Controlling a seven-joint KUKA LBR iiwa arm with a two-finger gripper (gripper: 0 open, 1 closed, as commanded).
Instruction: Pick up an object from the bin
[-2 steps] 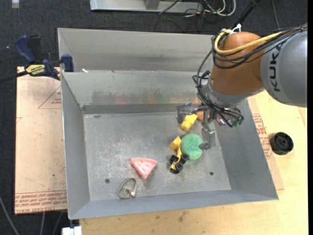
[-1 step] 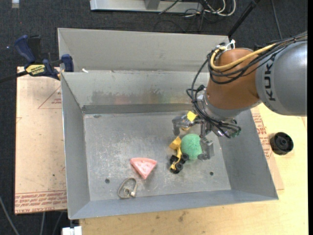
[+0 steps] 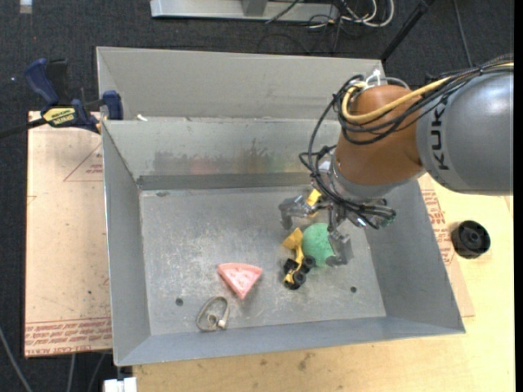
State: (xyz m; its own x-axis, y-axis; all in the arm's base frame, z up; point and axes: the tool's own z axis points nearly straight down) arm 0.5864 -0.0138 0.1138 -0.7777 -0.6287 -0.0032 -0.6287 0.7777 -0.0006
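Closing cleanly on the green rounded lump [image 3: 317, 247], at 3 o'clock of the bin floor, looks like the job in hand. It would go best if the gripper [image 3: 315, 231] first centred over the lump, so that both fingers meet its widest part. Judged from above, the gripper stands open, its 2 fingers spread apart. 1 finger [image 3: 340, 248] sits just beside the lump's 3 o'clock side, and nothing is clamped between them. A yellow and black toy [image 3: 292, 266] touches or nearly touches the lump at 8 o'clock. A sloppy squeeze could catch that toy or push the lump away, so a straight descent with the lump squarely between the fingers seems wise.

A pink wedge [image 3: 239, 278] lies well apart at 8 o'clock of the lump. A metal ring clip [image 3: 212, 314] lies at 7 o'clock of the wedge. Neither should get in the way.

The orange wrist cover [image 3: 377, 141] hangs over the bin [image 3: 122, 243], pointing the gripper steeply downward. The grey arm link [image 3: 478, 129] enters from 2 o'clock, with cables looped over the wrist.
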